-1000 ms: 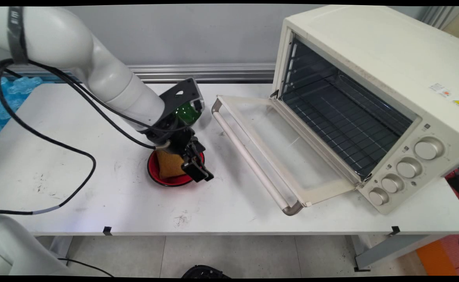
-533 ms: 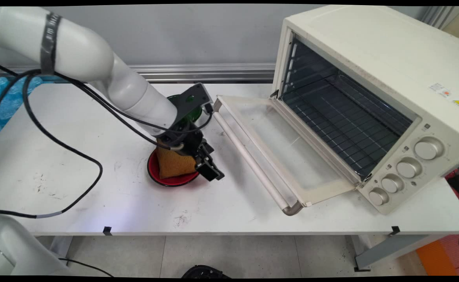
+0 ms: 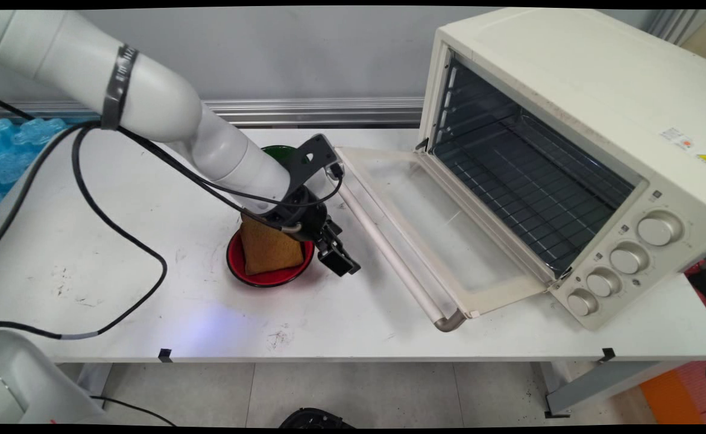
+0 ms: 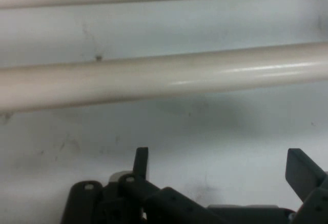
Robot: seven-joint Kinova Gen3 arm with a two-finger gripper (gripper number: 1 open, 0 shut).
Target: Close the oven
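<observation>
The end effector hangs low over the worktop, empty, its two fingers spread wide apart with nothing between them; in the hand view the fingers stand well apart at the bottom edge, over bare white surface. It sits just beside the right rim of a red bowl, between that bowl and the handle bar of the oven door. The handle bar, a pale round rod, runs straight across the hand view just ahead of the fingers, not touching them. In the red bowl stands a brown, rough-textured wedge, leaning upright, its top partly hidden under the arm's wrist. Behind the wrist, farther toward the wall, the rim of a green bowl peeps out; most of it is covered by the arm and its black bracket. The oven door lies folded down flat, its glass pane facing up, hinged to a cream-coloured toaster oven that takes up the right part of the worktop. Its inside is open to view, with a wire rack across it, and four round knobs run down the front panel at the right. Black cables loop down from the arm across the left of the worktop.
</observation>
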